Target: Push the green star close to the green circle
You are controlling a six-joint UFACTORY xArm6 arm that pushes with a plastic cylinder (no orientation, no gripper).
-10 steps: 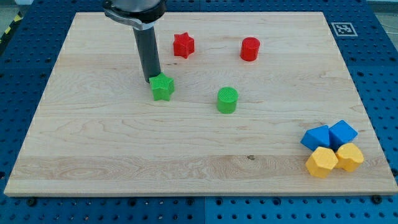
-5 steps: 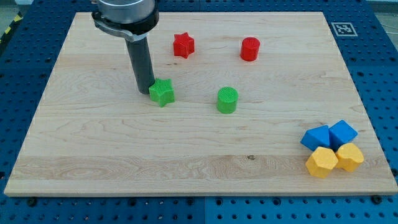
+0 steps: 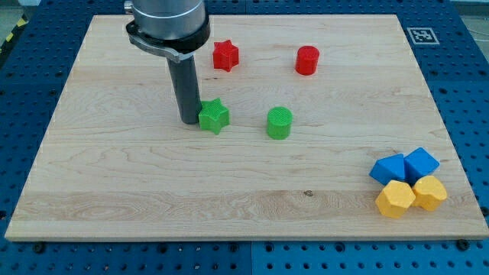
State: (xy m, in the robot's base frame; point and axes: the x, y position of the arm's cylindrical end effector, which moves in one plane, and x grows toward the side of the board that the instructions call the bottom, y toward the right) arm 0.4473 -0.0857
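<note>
A red star (image 3: 225, 55) and a red cylinder (image 3: 307, 59) sit far on the wooden table (image 3: 114, 183), well apart. Near the right corner, two blue blocks (image 3: 389, 168) (image 3: 421, 163) and two yellow blocks (image 3: 395, 198) (image 3: 429, 192) huddle touching. A printed marker tag (image 3: 420, 35) occupies the far right corner.

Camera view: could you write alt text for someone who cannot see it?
My tip touches the green star from the view's left, with the green circle a gap to the star's right on a wooden board. A red star and red cylinder sit near the view's top.
</note>
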